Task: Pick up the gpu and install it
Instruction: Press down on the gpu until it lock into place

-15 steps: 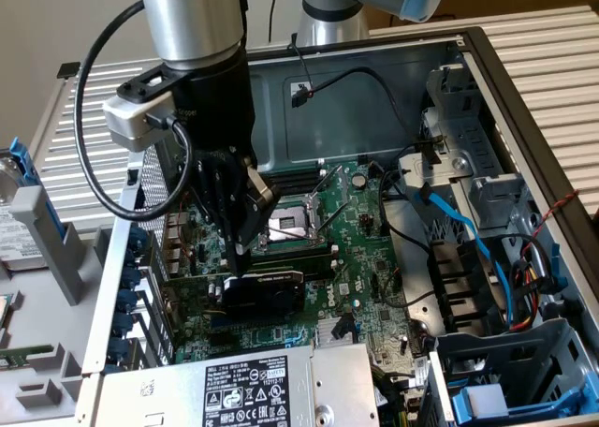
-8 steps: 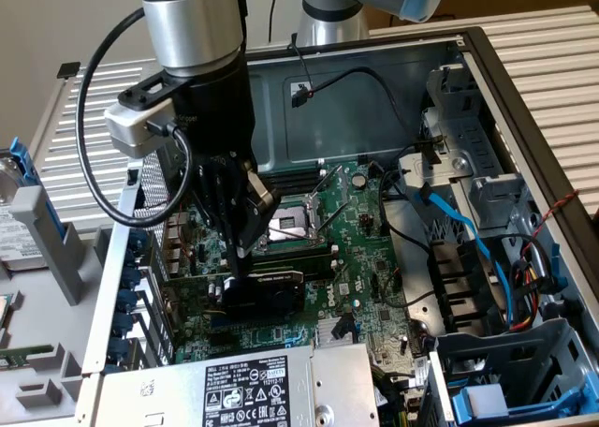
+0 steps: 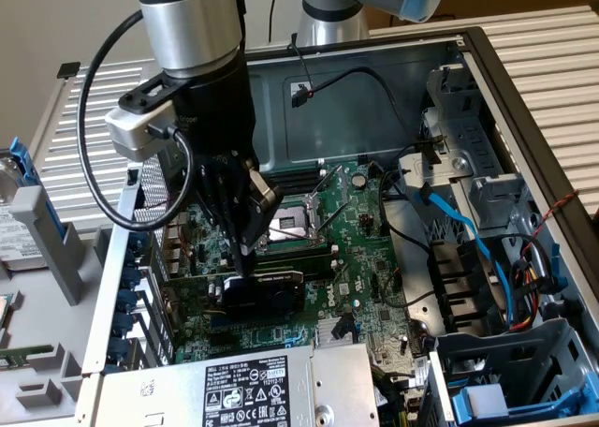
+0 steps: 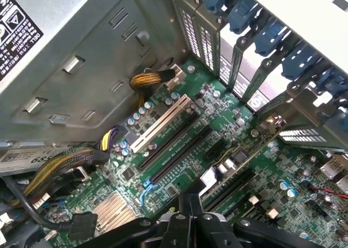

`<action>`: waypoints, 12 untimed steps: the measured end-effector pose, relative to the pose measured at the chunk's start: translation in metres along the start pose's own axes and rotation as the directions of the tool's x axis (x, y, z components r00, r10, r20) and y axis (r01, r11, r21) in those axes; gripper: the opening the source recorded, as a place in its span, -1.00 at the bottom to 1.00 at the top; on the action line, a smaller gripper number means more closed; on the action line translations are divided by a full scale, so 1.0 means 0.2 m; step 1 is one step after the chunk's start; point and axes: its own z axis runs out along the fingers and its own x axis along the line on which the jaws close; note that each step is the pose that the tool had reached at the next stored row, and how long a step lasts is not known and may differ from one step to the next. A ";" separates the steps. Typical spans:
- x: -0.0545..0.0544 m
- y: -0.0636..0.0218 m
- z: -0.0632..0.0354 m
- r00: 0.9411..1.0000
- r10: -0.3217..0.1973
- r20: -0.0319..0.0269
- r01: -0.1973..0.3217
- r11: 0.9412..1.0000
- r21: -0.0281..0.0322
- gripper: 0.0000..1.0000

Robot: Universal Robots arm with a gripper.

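The gpu (image 3: 267, 294), a small card with a black fan shroud and a green top edge, stands upright on the large green motherboard (image 3: 365, 249) inside the open computer case. My gripper (image 3: 245, 263) reaches down from above, its fingers shut to a point and touching the card's top edge. They do not clamp the card. In the wrist view the shut gripper (image 4: 190, 200) hangs just over the motherboard (image 4: 217, 123), beside the long black expansion slots (image 4: 174, 142). I cannot make out the gpu there.
A grey power supply (image 3: 234, 390) lies along the near side of the case, close to the card. The CPU socket (image 3: 290, 223) sits just behind the gripper. Drive cages (image 3: 487, 193) and blue cables (image 3: 468, 235) crowd the exterior view's right. Blue slot clips (image 4: 272, 36) line the rear brackets.
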 end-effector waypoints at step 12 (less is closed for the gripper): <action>-0.01 0.022 0.001 1.000 0.001 -0.001 -0.001 1.000 0.003 -0.79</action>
